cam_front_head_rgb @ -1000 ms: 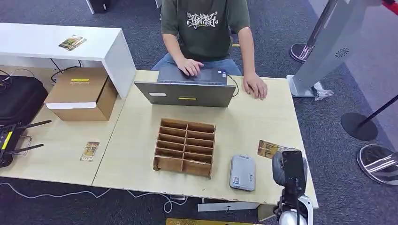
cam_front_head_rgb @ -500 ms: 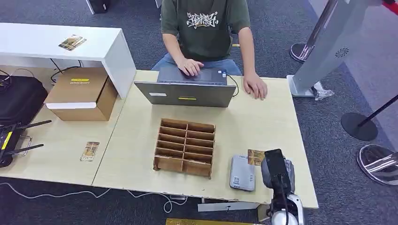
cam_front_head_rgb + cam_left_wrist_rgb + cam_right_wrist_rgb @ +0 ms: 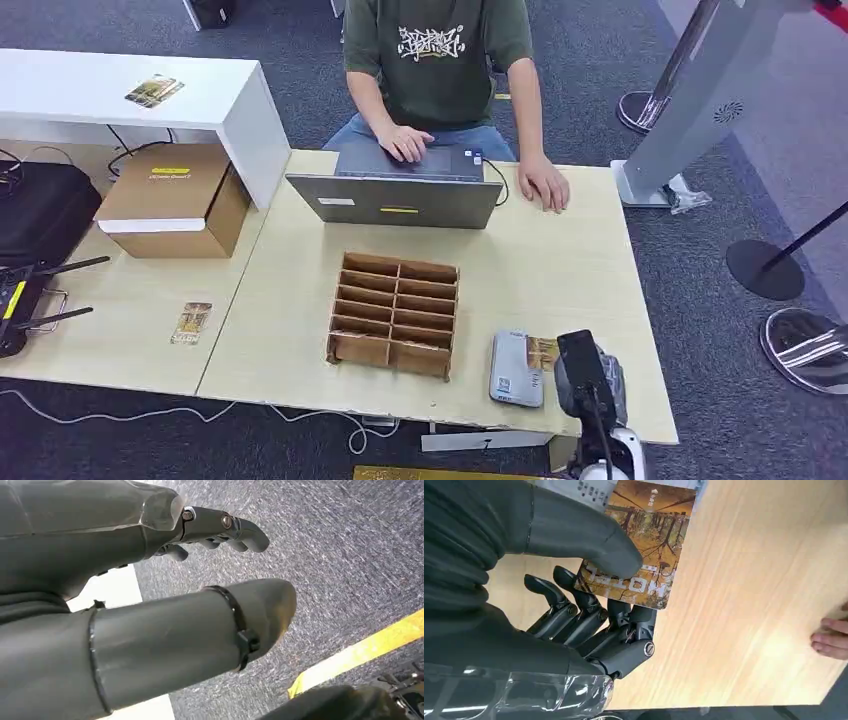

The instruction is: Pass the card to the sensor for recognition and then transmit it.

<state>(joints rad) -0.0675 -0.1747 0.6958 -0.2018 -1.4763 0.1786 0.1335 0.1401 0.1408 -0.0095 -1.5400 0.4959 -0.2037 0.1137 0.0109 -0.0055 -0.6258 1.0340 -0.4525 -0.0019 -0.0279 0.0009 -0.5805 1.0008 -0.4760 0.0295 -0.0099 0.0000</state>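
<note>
Right wrist view: right hand point(image 3: 589, 600) pinches the glossy printed card point(image 3: 639, 540) between thumb and fingers point(image 3: 574, 612), its far edge over the grey sensor point(image 3: 517, 368). Head view: card now overlaps the sensor on the wooden counter point(image 3: 560, 260); earlier it was beside it. Left hand point(image 3: 150, 605) fingers apart, over carpet
</note>
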